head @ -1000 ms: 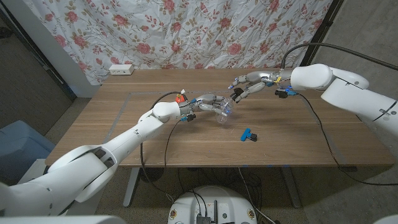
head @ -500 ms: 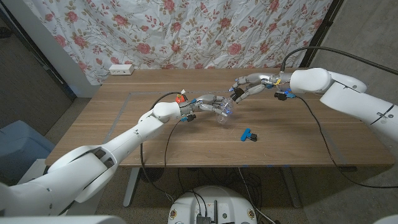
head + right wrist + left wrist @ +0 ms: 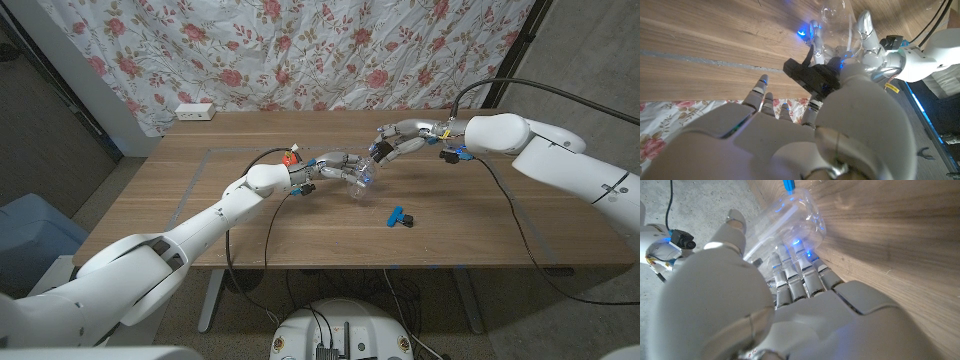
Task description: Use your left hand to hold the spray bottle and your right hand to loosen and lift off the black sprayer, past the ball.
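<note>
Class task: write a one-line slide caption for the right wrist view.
Right hand grips the black sprayer atop the clear spray bottle.

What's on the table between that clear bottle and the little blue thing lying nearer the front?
Nothing: in the head view only bare wood separates the bottle, gripped by the left hand, from the blue thing.

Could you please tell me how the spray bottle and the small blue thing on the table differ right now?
The spray bottle is clear, and the left robot hand holds it tilted above the table; the blue thing is solid blue and black and lies free on the wood. The right robot hand is at the bottle's black sprayer; no hand touches the blue thing.
</note>
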You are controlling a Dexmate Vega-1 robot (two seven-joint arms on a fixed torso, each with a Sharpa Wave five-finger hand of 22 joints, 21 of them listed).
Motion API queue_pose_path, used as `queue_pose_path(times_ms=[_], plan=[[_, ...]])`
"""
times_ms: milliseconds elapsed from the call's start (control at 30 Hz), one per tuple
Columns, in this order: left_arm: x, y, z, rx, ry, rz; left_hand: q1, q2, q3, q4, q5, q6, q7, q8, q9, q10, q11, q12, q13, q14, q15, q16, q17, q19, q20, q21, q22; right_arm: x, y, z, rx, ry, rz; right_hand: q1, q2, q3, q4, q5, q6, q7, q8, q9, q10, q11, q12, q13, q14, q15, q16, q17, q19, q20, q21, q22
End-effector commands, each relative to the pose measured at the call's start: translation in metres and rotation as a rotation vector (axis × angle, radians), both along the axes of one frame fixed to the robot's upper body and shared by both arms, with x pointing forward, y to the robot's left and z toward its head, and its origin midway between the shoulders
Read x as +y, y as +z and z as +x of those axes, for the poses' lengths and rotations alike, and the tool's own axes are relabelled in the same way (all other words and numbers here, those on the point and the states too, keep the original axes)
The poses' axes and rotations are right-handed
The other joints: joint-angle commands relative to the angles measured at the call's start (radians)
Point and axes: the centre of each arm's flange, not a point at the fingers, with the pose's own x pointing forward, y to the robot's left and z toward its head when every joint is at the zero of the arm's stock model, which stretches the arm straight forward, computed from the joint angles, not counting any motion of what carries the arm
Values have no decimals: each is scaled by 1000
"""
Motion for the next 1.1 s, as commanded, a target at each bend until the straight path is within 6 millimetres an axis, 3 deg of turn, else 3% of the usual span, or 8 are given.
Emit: queue_pose_path(times_ms=[33, 567, 1100], plan=[[-1, 0, 0, 3, -2, 3, -37, 157, 10, 13, 3, 31, -32, 127, 3, 91, -98, 1, 11, 2, -145, -4, 4, 4, -45, -3, 3, 0, -4, -1, -26, -1, 26, -1, 1, 5, -3, 1, 35, -1, 20, 9, 13, -4, 12, 2, 6, -6, 8, 3, 19, 0, 4, 4], [-1, 0, -1, -1, -4, 5, -44, 159, 13, 10, 3, 23, -38, 130, 7, 88, -104, -1, 15, 3, -149, -9, 3, 4, -43, -3, 4, 0, -6, -1, -37, -10, 33, 12, 9, 12, -6, 0, 94, -2, 59, 27, 37, -14, 15, 2, 18, -18, 14, 3, 31, -9, 3, 4], [-2, -2, -2, 2, -7, 6, -35, 153, 14, 0, 3, 38, -25, 138, 4, 96, -81, -1, 14, 5, -138, -8, 6, 4, -47, -4, 3, -1, -8, -4, -52, -19, 44, 21, 18, 18, -4, -2, 172, -1, 111, 52, 67, -27, 19, 1, 29, -25, 20, 4, 46, -23, 4, 4]])
